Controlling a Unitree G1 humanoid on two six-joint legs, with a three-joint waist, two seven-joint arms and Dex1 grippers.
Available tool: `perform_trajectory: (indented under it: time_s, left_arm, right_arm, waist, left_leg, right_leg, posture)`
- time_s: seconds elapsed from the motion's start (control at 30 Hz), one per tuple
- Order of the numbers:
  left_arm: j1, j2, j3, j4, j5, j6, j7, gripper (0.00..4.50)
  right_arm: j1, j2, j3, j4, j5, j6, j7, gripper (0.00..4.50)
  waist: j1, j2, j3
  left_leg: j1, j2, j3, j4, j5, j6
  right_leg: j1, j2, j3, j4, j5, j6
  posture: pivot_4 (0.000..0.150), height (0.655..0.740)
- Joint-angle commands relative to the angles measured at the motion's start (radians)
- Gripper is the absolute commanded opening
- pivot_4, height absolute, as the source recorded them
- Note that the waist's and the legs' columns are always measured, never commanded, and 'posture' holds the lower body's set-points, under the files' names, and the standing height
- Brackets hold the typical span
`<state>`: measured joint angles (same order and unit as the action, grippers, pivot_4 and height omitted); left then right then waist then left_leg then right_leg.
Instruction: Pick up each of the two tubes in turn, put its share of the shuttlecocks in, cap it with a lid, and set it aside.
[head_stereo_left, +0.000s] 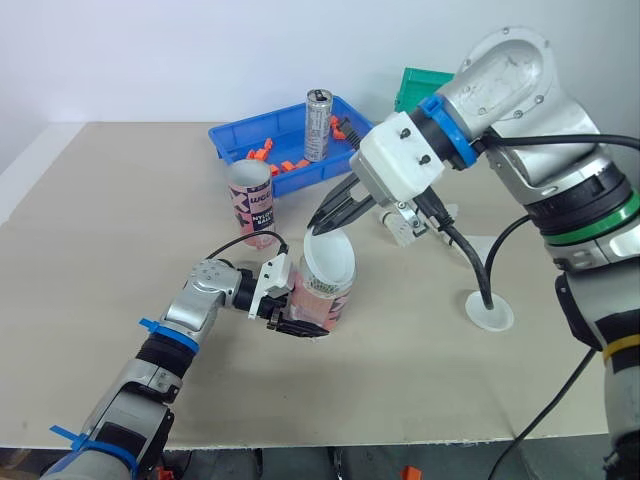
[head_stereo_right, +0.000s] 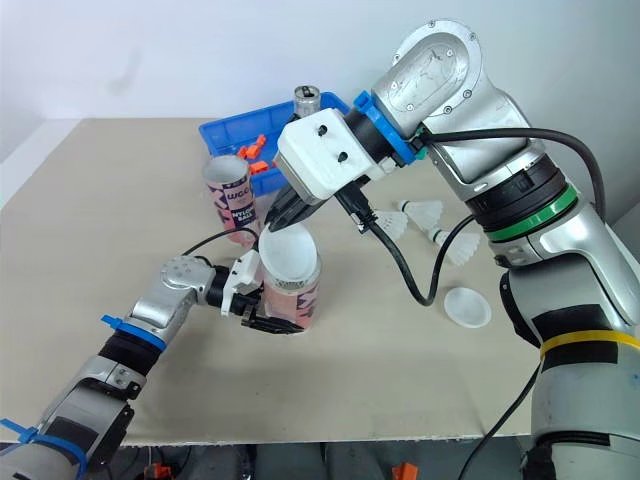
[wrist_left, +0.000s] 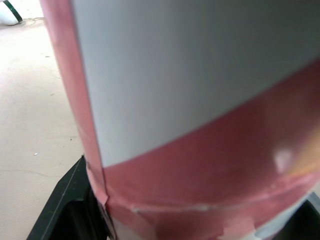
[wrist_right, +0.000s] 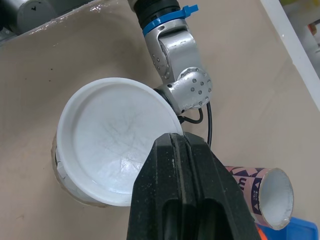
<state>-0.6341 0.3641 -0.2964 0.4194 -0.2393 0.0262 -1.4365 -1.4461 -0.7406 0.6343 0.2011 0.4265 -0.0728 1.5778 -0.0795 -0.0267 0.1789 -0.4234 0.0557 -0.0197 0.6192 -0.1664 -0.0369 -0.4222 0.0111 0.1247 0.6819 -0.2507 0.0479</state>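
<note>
A pink-and-white tube stands upright on the table's middle, and my left gripper is shut on its lower part; its wall is very close in the left wrist view. My right gripper is shut on the rim of a white lid, held tilted over the tube's top. The lid's hollow side faces the right wrist camera. The second tube stands uncapped just behind. A second lid lies flat to the right. Three shuttlecocks lie under my right arm.
A blue bin with small orange parts and a metal can sits at the back of the table. A green container stands behind it. My right arm's cable hangs down to the table near the loose lid.
</note>
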Motion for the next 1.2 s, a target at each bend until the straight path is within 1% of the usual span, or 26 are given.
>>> perform_trajectory:
  time_s: [0.03,0.17,0.27,0.47,0.63,0.87,1.07,1.2]
  left_arm:
    - [0.05,0.023,-0.049,0.049,0.065,0.036,0.003,3.06]
    - [0.055,0.022,-0.049,0.04,0.062,0.042,0.006,3.06]
    - [0.057,0.021,-0.049,0.035,0.061,0.046,0.011,3.06]
    - [0.059,0.02,-0.047,0.036,0.061,0.047,0.016,3.06]
    - [0.059,0.022,-0.047,0.035,0.059,0.05,0.015,3.06]
    - [0.056,0.019,-0.046,0.037,0.059,0.052,0.015,3.06]
    - [0.053,0.018,-0.046,0.039,0.059,0.053,0.015,3.06]
    - [0.053,0.018,-0.045,0.038,0.058,0.053,0.016,3.06]
  right_arm:
    - [-0.004,-0.008,0.005,-0.006,-0.007,-0.025,0.037,0.08]
    - [0.006,0.016,0.022,0.048,-0.063,-0.064,0.037,0.08]
    - [0.011,0.008,0.051,0.058,-0.078,-0.081,0.037,0.08]
    - [0.011,-0.022,0.089,0.026,-0.055,-0.092,0.037,0.08]
    - [-0.043,-0.002,0.043,0.065,-0.008,-0.058,0.037,0.08]
    - [-0.078,-0.016,0.041,0.07,0.044,-0.044,0.037,0.08]
    - [-0.054,-0.027,0.063,0.031,0.051,-0.044,0.037,0.08]
    - [-0.027,-0.023,0.077,0.029,0.018,-0.059,0.037,0.08]
  waist:
    - [0.0,0.0,0.0]
    - [0.0,0.0,0.0]
    - [0.0,0.0,0.0]
    - [0.001,0.0,0.0]
    - [0.001,0.0,0.0]
    - [0.001,0.0,0.0]
    - [0.001,0.0,0.0]
    - [0.001,0.0,0.0]
  left_leg:
    - [0.0,0.0,0.0,0.0,0.0,0.0]
    - [0.0,0.0,0.0,0.0,0.0,0.0]
    - [0.0,0.0,0.0,0.0,0.0,0.0]
    - [0.0,0.0,0.0,0.0,0.0,0.0]
    - [0.0,0.0,0.0,0.0,0.0,0.0]
    - [0.0,0.0,0.0,0.0,0.0,0.0]
    - [0.0,0.0,0.0,0.0,0.0,0.0]
    - [0.0,0.0,0.0,0.0,0.0,0.0]
  right_leg:
    - [0.0,0.0,0.0,0.0,0.0,0.0]
    - [0.0,0.0,0.0,0.0,0.0,0.0]
    - [0.0,0.0,0.0,0.0,0.0,0.0]
    - [0.001,0.0,0.0,0.0,0.0,0.0]
    - [0.001,0.0,0.0,0.0,0.0,0.0]
    - [0.001,0.0,0.0,0.0,0.0,0.0]
    - [0.001,0.0,0.0,0.0,0.0,0.0]
    - [0.001,0.0,0.0,0.0,0.0,0.0]
  posture:
    - [0.15,0.74]
    - [0.15,0.74]
    - [0.15,0.74]
    - [0.15,0.74]
    - [0.15,0.74]
    - [0.15,0.74]
    - [0.15,0.74]
    - [0.15,0.74]
